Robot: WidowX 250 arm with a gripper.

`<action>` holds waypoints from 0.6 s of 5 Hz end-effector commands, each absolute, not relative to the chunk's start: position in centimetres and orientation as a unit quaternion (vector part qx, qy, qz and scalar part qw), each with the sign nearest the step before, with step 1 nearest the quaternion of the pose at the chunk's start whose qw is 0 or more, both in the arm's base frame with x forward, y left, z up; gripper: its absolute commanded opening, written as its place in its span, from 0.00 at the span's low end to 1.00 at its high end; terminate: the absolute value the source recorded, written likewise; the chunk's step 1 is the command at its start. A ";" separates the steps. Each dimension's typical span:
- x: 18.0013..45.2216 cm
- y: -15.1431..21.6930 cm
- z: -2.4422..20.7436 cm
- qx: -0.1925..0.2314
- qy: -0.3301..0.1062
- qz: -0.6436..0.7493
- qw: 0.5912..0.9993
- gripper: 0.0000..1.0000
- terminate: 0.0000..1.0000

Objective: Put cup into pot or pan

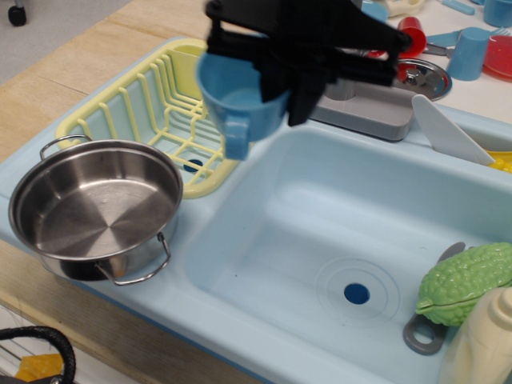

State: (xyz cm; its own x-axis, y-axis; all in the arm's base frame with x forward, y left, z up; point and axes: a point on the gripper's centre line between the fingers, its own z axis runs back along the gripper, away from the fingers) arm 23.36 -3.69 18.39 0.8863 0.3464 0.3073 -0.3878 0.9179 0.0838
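The light blue cup [240,100] hangs in the air above the right part of the yellow dish rack, handle pointing down toward me. My black gripper [284,84] is shut on its rim, one finger inside the mouth and one outside. The shiny steel pan [92,208] stands empty on the counter at the lower left, left of and below the cup, with its two wire handles showing. The cup is well above the pan and to its right.
The yellow dish rack [152,120] stands behind the pan. The light blue sink basin [336,240] opens to the right. A green bumpy vegetable toy [464,282] and a cream bottle [484,344] sit at its right edge. Red and blue cups [472,48] stand at the back right.
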 end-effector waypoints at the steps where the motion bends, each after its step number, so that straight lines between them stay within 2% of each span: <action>1: 21.7 -0.5 19.3 0.070 -0.141 0.234 0.959 0.00 0.00; 2: 20.6 1.5 18.2 0.059 -0.111 0.256 0.958 0.00 0.00; 3: 19.7 2.5 17.3 0.050 -0.102 0.266 0.957 0.00 0.00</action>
